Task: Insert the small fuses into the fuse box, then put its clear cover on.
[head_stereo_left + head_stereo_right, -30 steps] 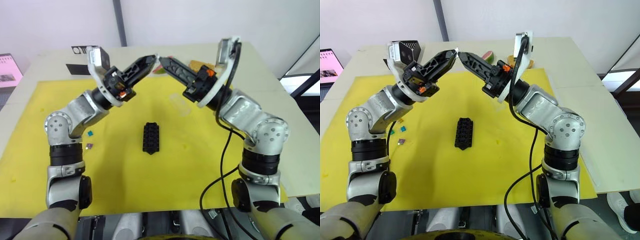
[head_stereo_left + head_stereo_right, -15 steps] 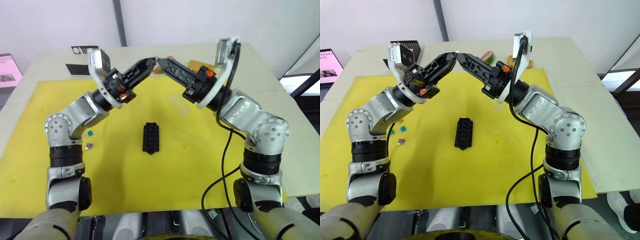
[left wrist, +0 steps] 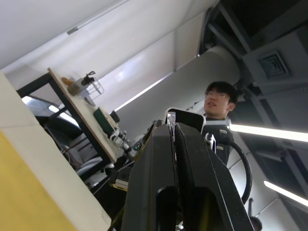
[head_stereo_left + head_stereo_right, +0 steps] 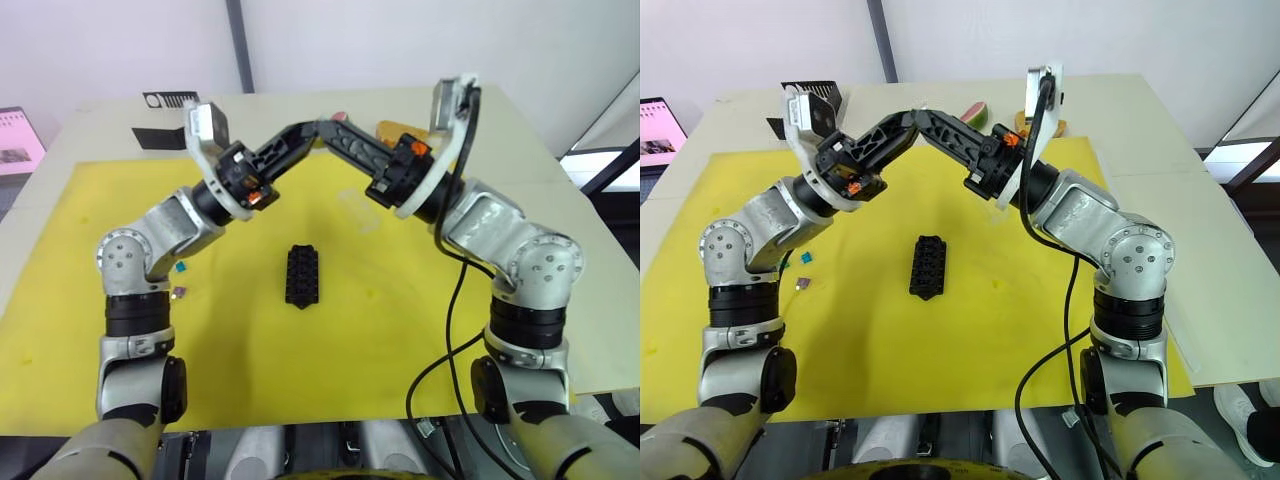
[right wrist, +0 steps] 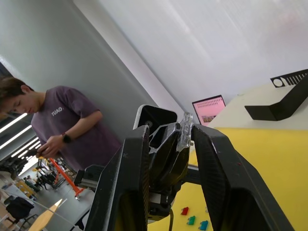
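Over the last second the two arms have closed the small gap between their tips, so that the left gripper (image 3: 172, 126) now reaches in between the fingers of the right one, high above the yellow mat (image 4: 90, 340).

At the mat's left edge some of the small fuses (image 4: 180, 268) lie loose, well apart from everything else. The left gripper's fingers are pressed together on a tiny pale, see-through bit (image 5: 185, 131). I take it for one of the fuses, though its colour is too faint to be sure.

The fuse box (image 4: 303, 276) lies flat in the middle of the mat, below the raised arms, with no colour showing in its slots. The clear cover (image 4: 358, 208) rests just beyond it to the right, not yet fitted.

The right gripper (image 5: 169, 132) is partly open either side of the left tip. This looks like a hand-over in mid-air, probably to get a better hold for pushing the bit into a slot
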